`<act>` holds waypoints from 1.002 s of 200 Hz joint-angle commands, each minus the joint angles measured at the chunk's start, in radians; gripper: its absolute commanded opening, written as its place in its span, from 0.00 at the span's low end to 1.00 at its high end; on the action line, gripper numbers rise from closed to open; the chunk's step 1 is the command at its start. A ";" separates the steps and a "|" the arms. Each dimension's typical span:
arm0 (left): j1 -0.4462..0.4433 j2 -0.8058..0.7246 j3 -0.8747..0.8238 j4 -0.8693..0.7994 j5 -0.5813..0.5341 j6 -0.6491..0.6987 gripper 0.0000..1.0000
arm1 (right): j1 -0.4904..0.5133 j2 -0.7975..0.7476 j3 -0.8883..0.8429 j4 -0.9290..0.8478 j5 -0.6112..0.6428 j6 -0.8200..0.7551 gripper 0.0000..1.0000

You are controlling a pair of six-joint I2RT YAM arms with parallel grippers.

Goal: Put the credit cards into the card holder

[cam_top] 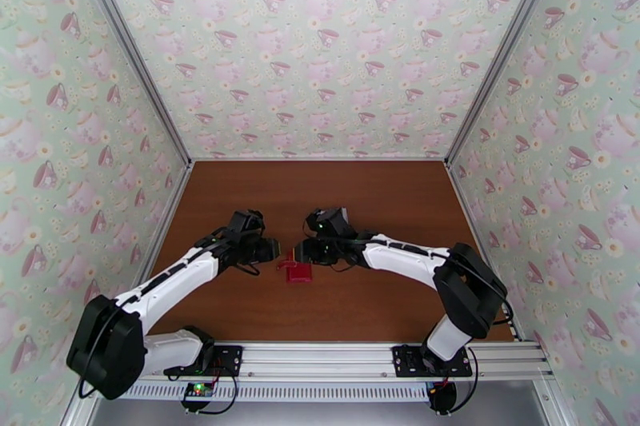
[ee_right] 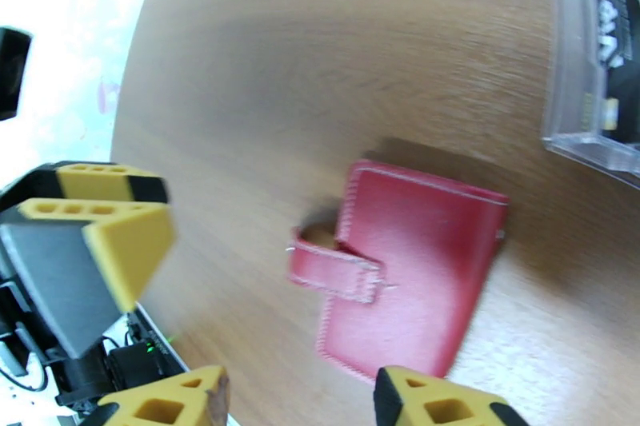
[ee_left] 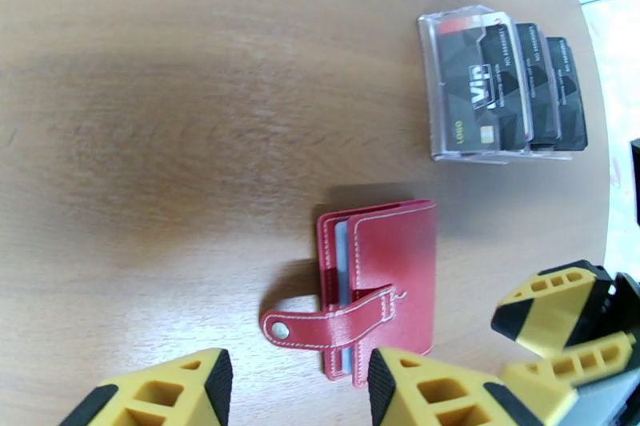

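Note:
The red card holder (ee_left: 396,284) lies on the brown table, folded nearly shut, its snap tab (ee_left: 320,326) sticking out loose. A pale blue card edge (ee_left: 342,260) peeks from its inner pocket. Several black credit cards (ee_left: 512,84) stand in a clear plastic slotted stand (ee_left: 436,92) beyond it. My left gripper (ee_left: 292,392) hovers open just over the holder's near edge, with nothing held. Opposite it, my right gripper (ee_right: 300,404) is open too, with the card holder (ee_right: 416,268) just ahead of its fingers. From above, the card holder (cam_top: 298,270) sits below the left gripper (cam_top: 276,250) and right gripper (cam_top: 301,252).
The clear stand (ee_right: 588,76) sits close beside the wallet, on the right arm's side. The two grippers face each other a short gap apart; the left gripper's yellow fingers (ee_right: 96,220) show in the right wrist view. Patterned walls (cam_top: 320,44) enclose the table on three sides.

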 commanded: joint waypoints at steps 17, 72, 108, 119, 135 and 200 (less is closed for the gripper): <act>-0.064 0.068 0.043 0.069 0.058 -0.011 0.51 | -0.038 -0.019 -0.050 -0.002 0.012 -0.005 0.47; -0.144 0.199 0.043 0.189 0.089 -0.055 0.50 | -0.080 -0.007 -0.124 0.061 -0.027 0.009 0.45; -0.159 0.242 0.040 0.221 0.099 -0.065 0.50 | -0.085 0.007 -0.146 0.087 -0.042 0.013 0.45; -0.160 0.251 0.038 0.222 0.100 -0.063 0.50 | -0.085 0.015 -0.149 0.098 -0.049 0.016 0.45; -0.160 0.254 0.026 0.223 0.095 -0.058 0.50 | -0.085 0.026 -0.151 0.111 -0.060 0.016 0.45; -0.157 0.275 -0.031 0.230 0.072 -0.047 0.50 | -0.087 0.070 -0.150 0.153 -0.094 0.025 0.45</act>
